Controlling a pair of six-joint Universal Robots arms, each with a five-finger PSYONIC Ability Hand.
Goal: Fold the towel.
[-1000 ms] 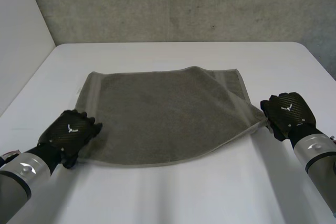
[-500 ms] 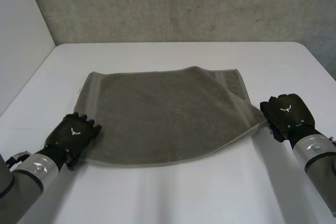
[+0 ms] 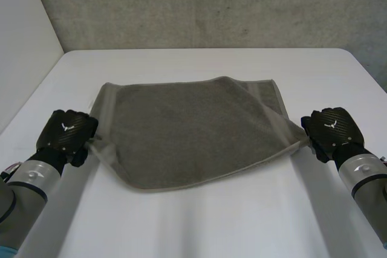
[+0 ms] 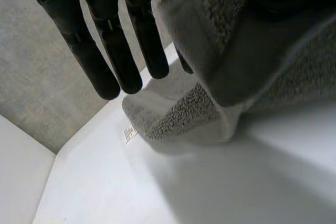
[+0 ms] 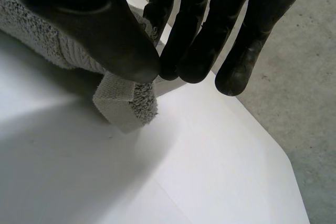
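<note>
**Towel fold at its outset: both near corners gripped, no fold yet laid.**
The left hand (image 3: 65, 134) pinches the towel's (image 3: 193, 128) near left corner against its thumb, lifting it slightly off the table (image 3: 199, 228). The rest of the towel lies flat at mid-table. The right hand (image 3: 331, 130) pinches the near right corner between thumb and fingers (image 5: 197, 35). By judgement, the entire fold remains to be made. Bare table lies open beyond the towel's far edge and at both sides.
</note>
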